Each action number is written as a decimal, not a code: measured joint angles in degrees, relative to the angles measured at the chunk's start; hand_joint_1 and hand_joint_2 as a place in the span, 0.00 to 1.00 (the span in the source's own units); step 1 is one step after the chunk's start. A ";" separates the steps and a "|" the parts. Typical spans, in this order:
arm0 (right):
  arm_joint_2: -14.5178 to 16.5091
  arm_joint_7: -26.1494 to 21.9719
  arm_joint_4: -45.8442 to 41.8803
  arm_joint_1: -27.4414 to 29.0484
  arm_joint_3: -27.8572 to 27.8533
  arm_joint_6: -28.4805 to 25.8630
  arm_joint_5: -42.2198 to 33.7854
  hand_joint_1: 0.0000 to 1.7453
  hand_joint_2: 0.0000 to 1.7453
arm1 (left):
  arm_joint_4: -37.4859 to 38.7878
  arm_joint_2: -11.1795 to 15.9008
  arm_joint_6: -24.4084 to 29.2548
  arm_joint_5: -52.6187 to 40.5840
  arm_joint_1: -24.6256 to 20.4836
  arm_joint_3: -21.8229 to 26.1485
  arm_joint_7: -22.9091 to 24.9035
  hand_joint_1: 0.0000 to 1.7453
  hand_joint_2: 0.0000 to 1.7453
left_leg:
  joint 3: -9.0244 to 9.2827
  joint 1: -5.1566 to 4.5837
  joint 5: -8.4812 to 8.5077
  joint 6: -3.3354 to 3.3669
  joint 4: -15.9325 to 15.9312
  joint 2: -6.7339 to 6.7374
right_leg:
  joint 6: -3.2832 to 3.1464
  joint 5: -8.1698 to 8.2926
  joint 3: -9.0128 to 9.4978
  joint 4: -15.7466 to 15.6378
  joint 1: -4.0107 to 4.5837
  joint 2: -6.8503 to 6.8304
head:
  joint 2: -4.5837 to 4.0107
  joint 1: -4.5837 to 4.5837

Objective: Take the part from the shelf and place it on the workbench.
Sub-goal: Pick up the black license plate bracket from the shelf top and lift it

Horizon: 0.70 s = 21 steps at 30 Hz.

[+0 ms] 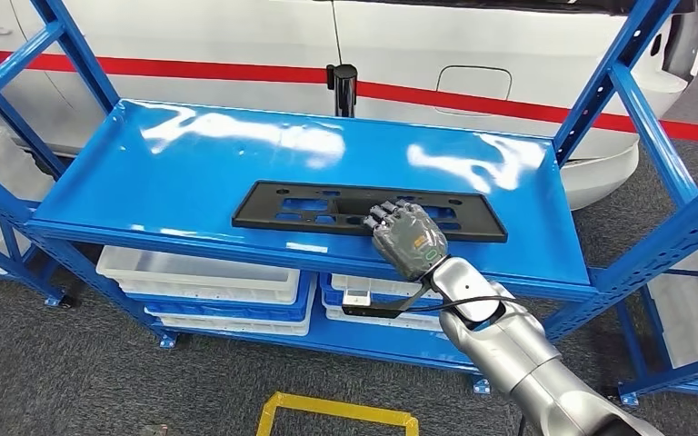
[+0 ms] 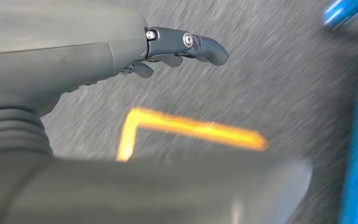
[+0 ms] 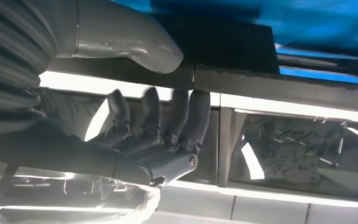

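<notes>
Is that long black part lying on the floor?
No, the black part is held above the blue shelf, with the right hand at its near edge.

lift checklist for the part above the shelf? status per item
1. Right hand at the black part: ok, it lies over the part's near edge, right of centre.
2. Fingers closed on the part: cannot tell; thumb sits against one face, fingers reach toward the other.
3. Part flat on the blue shelf: no, it is held above it.
4. Grip balance: not ok, the long part extends well to the hand's left.
5. Left hand clear: ok, it hangs over the floor, holding nothing.
</notes>
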 joint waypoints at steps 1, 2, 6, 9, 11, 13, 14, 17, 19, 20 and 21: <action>-0.38 -0.13 -0.34 0.47 -0.01 -0.22 -0.13 0.97 1.00 | -0.01 -0.08 1.65 -0.04 0.00 0.11 -1.64 0.00 1.00 | 0.01 -0.09 -0.09 0.10 0.02 -0.09 | 0.07 -1.10 -2.19 3.73 -0.09 0.00 | 0.00 -0.02; -0.74 -0.29 -0.69 0.89 -0.01 -0.43 -0.27 0.97 1.00 | -0.01 -0.16 2.82 0.00 0.02 0.27 -2.78 0.00 1.00 | 0.03 -0.16 -0.20 0.12 0.05 -0.22 | 0.40 -1.32 -3.51 5.58 -0.17 -0.01 | 0.00 -0.01; -1.77 -0.68 -1.93 1.20 -0.04 -0.84 -0.64 0.98 1.00 | -0.01 -0.49 3.74 0.16 0.05 1.05 -4.05 0.00 1.00 | 0.21 -0.40 -1.00 -0.57 0.73 -0.59 | 2.16 4.73 1.75 -7.14 -0.36 -0.22 | 0.00 0.03; -2.01 -1.16 -2.61 1.22 -0.03 -1.06 -0.99 0.97 1.00 | 0.00 -0.60 1.81 0.43 0.05 1.37 -3.78 0.00 1.00 | 0.08 -0.71 -1.86 -1.45 1.45 -0.70 | 1.13 6.58 4.07 -11.73 -0.20 -0.35 | 0.00 -0.04; -2.18 -1.70 -3.32 1.24 -0.04 -1.32 -1.70 0.97 1.00 | 0.00 -0.55 0.93 0.51 0.06 1.50 -3.28 0.00 1.00 | -0.01 -0.50 -2.26 -1.97 1.81 -0.66 | 0.41 6.69 4.20 -11.81 -0.54 -0.31 | 0.00 -0.02; -2.42 -2.33 -4.53 1.32 -0.09 -1.63 -2.73 0.97 1.00 | 0.00 -0.50 1.03 0.52 0.09 1.67 -2.74 0.00 1.00 | -1.41 -0.16 -4.32 -2.75 5.07 -0.43 | -0.19 6.69 4.56 -11.96 -1.00 -0.27 | 0.00 -0.24; -2.53 -2.68 -5.33 1.46 -0.18 -1.85 -3.25 0.97 1.00 | 0.00 -0.47 0.59 0.49 0.10 1.79 -2.36 0.00 1.00 | -3.02 0.06 -6.13 -3.19 8.49 -0.31 | -0.40 6.59 4.70 -11.97 -1.03 -0.25 | 0.00 -0.34; -2.99 -3.22 -8.30 2.35 -0.58 -2.35 -4.19 0.97 1.00 | 0.00 -0.45 -2.92 -0.02 0.15 1.94 -1.27 0.00 1.00 | -8.61 0.58 -9.85 -4.02 18.69 -0.14 | -0.71 6.27 4.90 -11.93 -0.91 -0.23 | 0.00 -0.50; -3.36 -3.25 -10.41 2.93 -0.81 -2.38 -4.37 0.97 1.00 | -0.01 -0.44 -4.59 -0.21 0.19 1.95 -0.92 0.00 1.00 | -8.32 0.83 -7.17 -4.06 16.67 -0.09 | -0.66 5.98 5.24 -11.91 -0.89 -0.12 | 0.00 -0.50; -3.51 -3.25 -11.32 3.05 -0.91 -2.38 -4.41 0.97 1.00 | -0.01 -0.41 -4.90 -0.17 0.18 1.96 -0.80 0.00 1.00 | -6.55 0.90 -4.66 -3.92 12.62 -0.07 | -0.53 5.78 5.53 -11.91 -0.89 -0.04 | 0.00 -0.51; -3.64 -3.25 -12.26 3.17 -1.06 -2.44 -4.42 0.97 1.00 | -0.01 -0.38 -4.92 -0.08 0.16 2.03 -0.59 0.00 1.00 | -4.49 0.85 -2.69 -3.67 8.32 -0.07 | -0.37 5.58 5.79 -11.92 -0.79 0.04 | 0.00 -0.49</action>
